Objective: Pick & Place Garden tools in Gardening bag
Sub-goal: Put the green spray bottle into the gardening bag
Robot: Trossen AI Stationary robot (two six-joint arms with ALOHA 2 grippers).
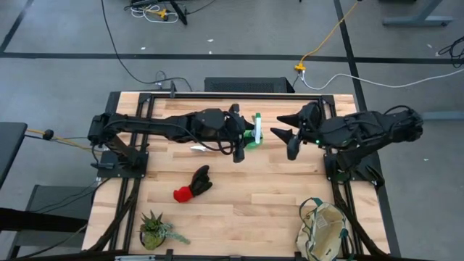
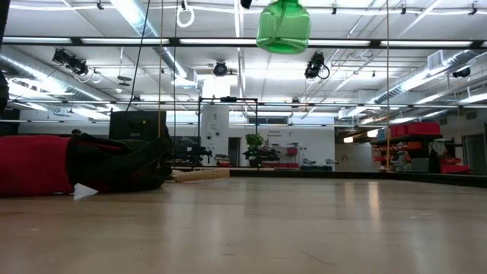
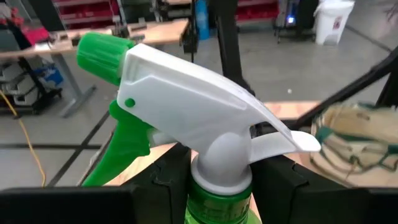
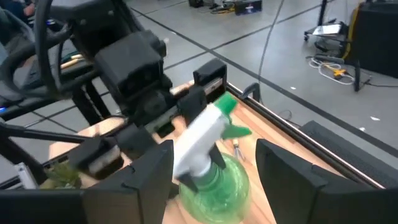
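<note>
1. From overhead I am seeing the left gripper (image 1: 245, 138) gripping the spray bottle (image 1: 255, 131) by its neck over the far middle of the table (image 1: 239, 203); the low view is showing the green body (image 2: 283, 27) hanging well clear of the wood.
2. My left wrist view is showing the two dark fingers (image 3: 163, 177) pinching either side of the green neck, under the white trigger head (image 3: 199, 93).
3. The right gripper (image 1: 284, 138) is facing it just beside the bottle — fingers (image 4: 149, 174) spread wide, the bottle (image 4: 211, 168) sitting in front of them, neither touching.
4. The glove pair (image 1: 193, 185) is lying nearer me than the left gripper, with bare wood around it.
5. The gardening bag (image 1: 324, 230) is sitting at the near right edge — well apart from both grippers; the potted plant (image 1: 154, 229) is occupying the near left corner.
</note>
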